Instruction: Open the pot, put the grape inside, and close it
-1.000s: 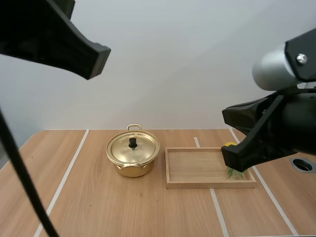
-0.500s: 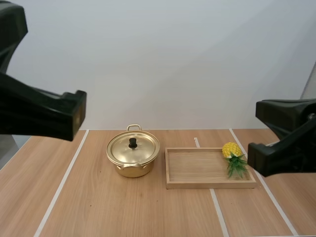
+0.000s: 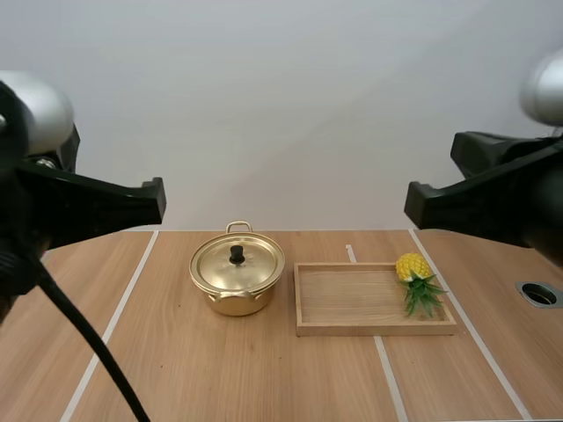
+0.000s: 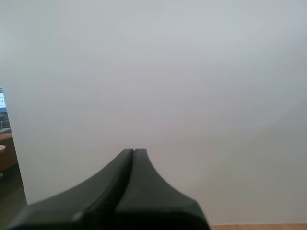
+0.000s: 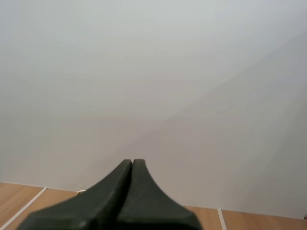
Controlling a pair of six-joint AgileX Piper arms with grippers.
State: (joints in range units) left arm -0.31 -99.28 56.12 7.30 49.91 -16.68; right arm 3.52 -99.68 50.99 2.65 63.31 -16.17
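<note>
A golden pot (image 3: 236, 283) stands on the wooden table with its lid (image 3: 237, 261) on; the lid has a black knob. To its right a wooden tray (image 3: 347, 303) holds a small yellow toy pineapple (image 3: 412, 268) with green leaves at its right end; I see no grapes. My left gripper (image 3: 155, 199) hovers high at the left, well above and apart from the pot. My right gripper (image 3: 412, 202) hovers high at the right, above the tray. Both wrist views face the plain wall, with the left gripper (image 4: 133, 151) and right gripper (image 5: 132, 162) each a single shut dark wedge holding nothing.
White lines (image 3: 110, 327) run across the table. A round hole (image 3: 538, 294) sits in the tabletop at the far right. A pale wall stands behind the table.
The right arm has risen from in front of the tray, uncovering the pineapple. The left arm has dropped from the upper left corner to mid height. Pot and tray have not moved.
</note>
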